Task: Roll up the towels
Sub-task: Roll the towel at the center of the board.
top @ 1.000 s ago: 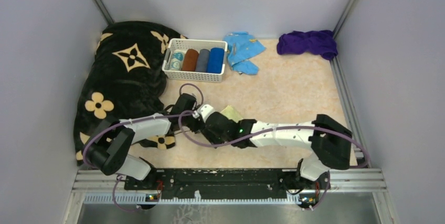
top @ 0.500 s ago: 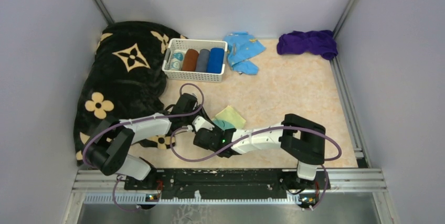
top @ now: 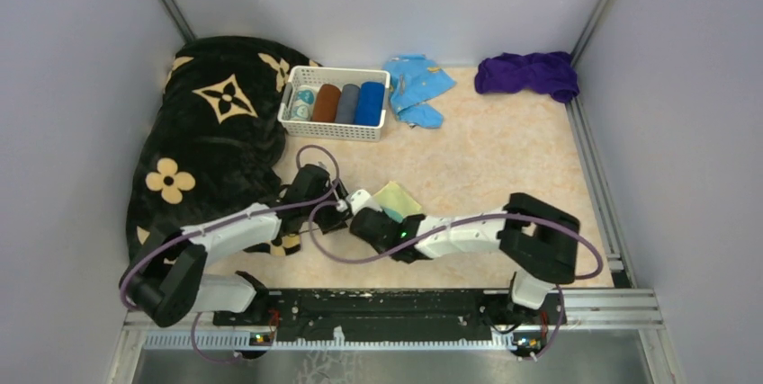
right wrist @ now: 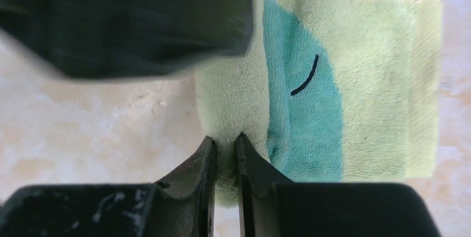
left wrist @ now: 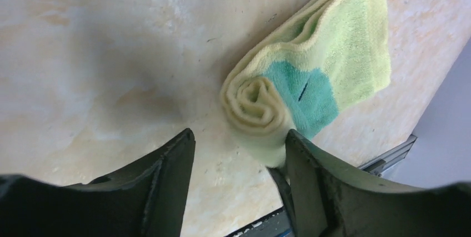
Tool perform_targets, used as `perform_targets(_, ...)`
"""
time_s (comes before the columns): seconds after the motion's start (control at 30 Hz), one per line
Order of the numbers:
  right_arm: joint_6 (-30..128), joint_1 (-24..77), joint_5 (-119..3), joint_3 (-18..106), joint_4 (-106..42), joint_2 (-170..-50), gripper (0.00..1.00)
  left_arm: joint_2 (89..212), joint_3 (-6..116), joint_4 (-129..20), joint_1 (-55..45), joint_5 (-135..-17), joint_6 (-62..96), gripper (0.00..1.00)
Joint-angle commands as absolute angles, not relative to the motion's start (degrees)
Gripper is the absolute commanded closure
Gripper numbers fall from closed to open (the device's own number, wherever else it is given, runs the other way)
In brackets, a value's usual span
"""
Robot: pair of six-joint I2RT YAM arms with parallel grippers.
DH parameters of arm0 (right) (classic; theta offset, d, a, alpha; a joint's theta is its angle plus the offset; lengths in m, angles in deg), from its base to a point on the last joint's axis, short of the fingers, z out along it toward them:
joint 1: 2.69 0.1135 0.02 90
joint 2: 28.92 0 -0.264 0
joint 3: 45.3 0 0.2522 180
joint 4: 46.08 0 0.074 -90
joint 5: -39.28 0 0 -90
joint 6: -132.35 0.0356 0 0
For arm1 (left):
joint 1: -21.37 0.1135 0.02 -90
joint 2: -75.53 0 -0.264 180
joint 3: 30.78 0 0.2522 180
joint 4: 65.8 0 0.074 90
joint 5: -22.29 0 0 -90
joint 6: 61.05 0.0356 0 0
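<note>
Yellow towel (left wrist: 333,54) half-rolled, right claw (right wrist: 225,140) pinching roll's edge, left claw (left wrist: 239,137) spread, perhaps touching it

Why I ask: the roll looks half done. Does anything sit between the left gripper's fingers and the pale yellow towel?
Nothing visible does. The pale yellow cloth towel with a teal patch lies partly rolled just ahead of the open left gripper. The right gripper pinches the roll's edge.

Both arms reach low across the table (top: 504,150), wrists meeting left of centre. The black left gripper (left wrist: 239,137) has its jaws apart; the black right gripper (right wrist: 225,140) pinches the rolled end of the pale yellow terry towel (right wrist: 377,81).
</note>
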State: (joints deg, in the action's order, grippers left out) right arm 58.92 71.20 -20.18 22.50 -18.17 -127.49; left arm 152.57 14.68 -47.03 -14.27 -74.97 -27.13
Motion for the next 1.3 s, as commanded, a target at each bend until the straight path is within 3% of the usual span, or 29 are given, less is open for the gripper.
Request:
perform_targets(0.0, 60.9, 62.8, -48.6, 12.7, -24.0, -119.9, 0.95, 144.9, 11.7, -45.1, -14.4, -71.6, -28.3, 0.31)
perform_targets(0.27, 70.2, 45.3, -87.8, 5.0, -47.6, -117.2, 1.00, 135.0, 7.1, -45.3, -14.3, -71.9, -27.5, 0.27)
perform_targets(0.43, 77.3, 39.1, -102.1, 4.7, -57.4, -126.3, 0.99, 136.6, 4.2, -53.7, -14.4, -77.0, -29.3, 0.27)
perform_targets(0.57, 82.9, 35.8, -107.0, 4.8, -63.6, -132.1, 0.99, 141.1, 4.5, -58.2, -14.4, -79.1, -30.3, 0.27)
perform_targets(0.9, 76.1, 34.7, -97.4, 7.0, -49.1, -129.9, 0.93, 156.1, 10.7, -60.1, -14.5, -80.1, -29.9, 0.40)
perform_targets(1.1, 65.3, 39.0, -76.2, 11.9, -30.1, -115.9, 0.65, 160.2, 11.9, -56.5, -14.5, -79.0, -30.6, 0.49)
perform_targets(1.27, 58.7, 50.5, -51.3, 17.0, -19.0, -109.1, 0.50, 160.5, 12.0, -54.7, -14.7, -78.0, -30.6, 0.52)
